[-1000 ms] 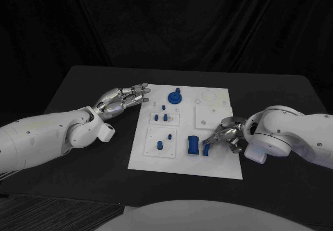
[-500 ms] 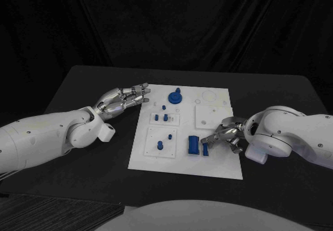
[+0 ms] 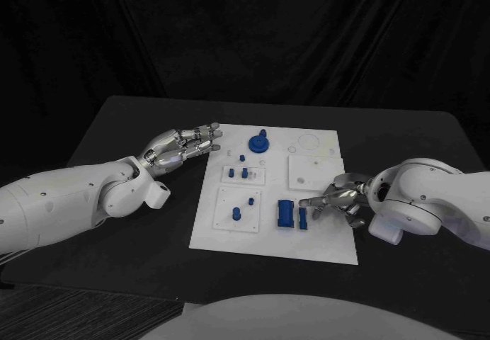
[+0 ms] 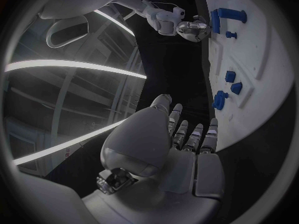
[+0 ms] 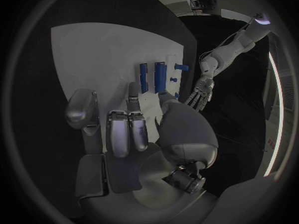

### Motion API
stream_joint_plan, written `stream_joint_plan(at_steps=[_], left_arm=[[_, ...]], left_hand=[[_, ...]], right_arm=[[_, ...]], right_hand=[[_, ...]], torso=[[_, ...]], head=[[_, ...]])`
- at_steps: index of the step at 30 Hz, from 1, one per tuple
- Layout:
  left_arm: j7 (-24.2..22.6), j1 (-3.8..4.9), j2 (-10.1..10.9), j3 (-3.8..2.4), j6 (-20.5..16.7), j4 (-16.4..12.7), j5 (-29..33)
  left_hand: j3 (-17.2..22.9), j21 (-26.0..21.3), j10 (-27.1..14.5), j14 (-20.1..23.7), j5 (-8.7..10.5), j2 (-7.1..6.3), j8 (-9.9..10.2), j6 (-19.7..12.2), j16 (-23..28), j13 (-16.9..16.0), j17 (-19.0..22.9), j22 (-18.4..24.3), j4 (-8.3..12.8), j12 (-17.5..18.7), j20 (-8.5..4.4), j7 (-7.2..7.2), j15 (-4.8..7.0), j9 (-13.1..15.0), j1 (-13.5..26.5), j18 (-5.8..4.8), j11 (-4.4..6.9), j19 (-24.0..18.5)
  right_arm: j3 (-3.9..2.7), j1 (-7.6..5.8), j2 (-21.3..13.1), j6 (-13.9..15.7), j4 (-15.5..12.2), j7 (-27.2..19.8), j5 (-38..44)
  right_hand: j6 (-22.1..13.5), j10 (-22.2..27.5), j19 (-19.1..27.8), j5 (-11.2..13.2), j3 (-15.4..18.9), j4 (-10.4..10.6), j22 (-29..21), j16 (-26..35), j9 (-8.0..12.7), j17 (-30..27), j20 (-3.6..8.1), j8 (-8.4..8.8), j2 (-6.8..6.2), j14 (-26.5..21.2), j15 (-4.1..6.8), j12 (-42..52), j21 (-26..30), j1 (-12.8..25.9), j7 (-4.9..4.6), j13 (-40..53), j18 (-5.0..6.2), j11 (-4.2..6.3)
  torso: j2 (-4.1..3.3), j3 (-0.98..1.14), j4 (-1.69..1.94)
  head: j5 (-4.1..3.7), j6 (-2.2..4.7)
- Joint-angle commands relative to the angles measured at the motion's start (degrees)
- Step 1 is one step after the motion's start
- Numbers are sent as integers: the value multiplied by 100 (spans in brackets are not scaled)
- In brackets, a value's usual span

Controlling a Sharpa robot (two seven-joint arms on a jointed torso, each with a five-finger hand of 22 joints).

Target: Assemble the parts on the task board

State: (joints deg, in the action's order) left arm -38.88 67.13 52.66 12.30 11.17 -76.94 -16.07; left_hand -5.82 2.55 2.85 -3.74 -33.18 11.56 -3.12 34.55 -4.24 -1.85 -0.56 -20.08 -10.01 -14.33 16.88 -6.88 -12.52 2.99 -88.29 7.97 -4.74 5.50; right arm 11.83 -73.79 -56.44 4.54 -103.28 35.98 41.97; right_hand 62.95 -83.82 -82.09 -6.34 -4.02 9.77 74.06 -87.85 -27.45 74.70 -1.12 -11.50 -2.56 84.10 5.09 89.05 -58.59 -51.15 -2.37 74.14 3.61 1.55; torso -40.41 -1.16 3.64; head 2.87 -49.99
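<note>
The white rectangular task board (image 3: 274,244) lies in the middle of the black worktop (image 3: 122,134), with small blue parts in its recesses: a round knobbed piece (image 3: 258,144) at the far end, short pegs (image 3: 238,172) in the middle, and two long blue bars (image 3: 286,213) side by side near the right edge. The right hand (image 3: 337,202) hovers just beside the thinner bar (image 3: 303,215), its fingers (image 5: 127,129) half curled and holding nothing that I can see. The left hand (image 3: 182,146) rests off the board's far left corner, fingers (image 4: 190,137) released and spread.

The step looks like letting go of that thin bar, already set in place, and moving away. It would go best with a slow retreat, fingertips off the bar's long sides, keeping clear of the thicker bar so it isn't knocked askew.
</note>
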Motion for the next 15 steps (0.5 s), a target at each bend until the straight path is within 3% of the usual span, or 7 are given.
stream_joint_plan(at_steps=[1,2,4,7,9,11,15], left_arm=[[-412,-8,30,-5,5,-51,30],[-440,-8,52,-5,-19,-77,30],[-493,-7,91,-5,-75,-127,35],[-566,-6,155,-6,-164,-210,38],[-639,-6,211,-6,-262,-283,40],[-738,-4,249,-7,-406,-354,41],[-943,-2,241,-7,-625,-404,41]], left_hand=[[184,63,-4,-106,-82,-36,-65,97,-97,-29,-90,-124,142,-189,-3,9,-39,44,-42,-49,-69,180],[190,71,1,-112,-82,-41,-66,104,-102,-30,-90,-150,147,-197,-3,9,-37,44,-39,-50,-69,197],[202,85,15,-132,-87,-53,-70,138,-120,-32,-94,-180,155,-220,-3,7,-27,46,-30,-54,-72,228],[216,110,46,-161,-90,-71,-75,179,-145,-38,-98,-243,155,-266,-5,1,-12,49,-3,-60,-77,284],[216,118,82,-176,-86,-88,-83,231,-159,-44,-100,-244,133,-317,-9,-8,16,52,39,-65,-86,304],[182,88,176,-154,-59,-121,-90,319,-144,-54,-93,-126,16,-433,-30,-26,136,55,164,-56,-119,247],[90,55,276,-131,24,-159,-105,457,-132,-61,-90,-41,-214,-533,-79,-36,292,62,318,34,-147,180]], right_arm=[[-3,-83,-107,240,-95,-151,-155],[-3,-126,-162,300,-131,-257,-200],[-3,-219,-265,526,-205,-492,-279],[-3,-376,-365,960,-262,-1030,-476],[-3,-485,-406,1407,-268,-1756,-826],[-3,-557,-412,1895,-228,-2827,-1401],[-2,-538,-364,2638,-100,-4449,-1990]], right_hand=[[27,-618,46,-171,177,206,763,129,-128,1026,29,-159,-19,479,49,95,267,212,21,1586,259,70],[53,-618,49,-329,368,394,762,124,-160,1034,35,-205,-25,481,59,95,279,310,31,1586,260,84],[93,-618,48,-319,536,646,765,119,-192,1041,44,-257,74,483,69,95,274,427,51,1586,260,94],[236,-618,38,-242,710,703,775,121,-246,1038,60,-364,194,484,93,95,240,663,100,1586,258,119],[444,-618,79,-137,936,700,745,352,-342,716,96,-546,395,408,133,95,360,958,174,1586,280,182],[327,-510,441,46,1243,696,456,1133,-382,-220,73,-582,639,150,124,-85,1383,1010,131,1426,415,190],[75,473,1031,-12,1519,722,-106,2661,-295,-1796,-30,-485,748,-322,-13,-1940,3004,819,22,-121,622,81]], torso=[[2,0,-1],[2,0,-2],[3,1,-2],[3,2,-4],[5,3,0],[11,6,3],[37,13,4]], head=[[15,-1],[12,-1],[18,-1],[27,-1],[11,-1],[-33,-1],[-72,-1]])
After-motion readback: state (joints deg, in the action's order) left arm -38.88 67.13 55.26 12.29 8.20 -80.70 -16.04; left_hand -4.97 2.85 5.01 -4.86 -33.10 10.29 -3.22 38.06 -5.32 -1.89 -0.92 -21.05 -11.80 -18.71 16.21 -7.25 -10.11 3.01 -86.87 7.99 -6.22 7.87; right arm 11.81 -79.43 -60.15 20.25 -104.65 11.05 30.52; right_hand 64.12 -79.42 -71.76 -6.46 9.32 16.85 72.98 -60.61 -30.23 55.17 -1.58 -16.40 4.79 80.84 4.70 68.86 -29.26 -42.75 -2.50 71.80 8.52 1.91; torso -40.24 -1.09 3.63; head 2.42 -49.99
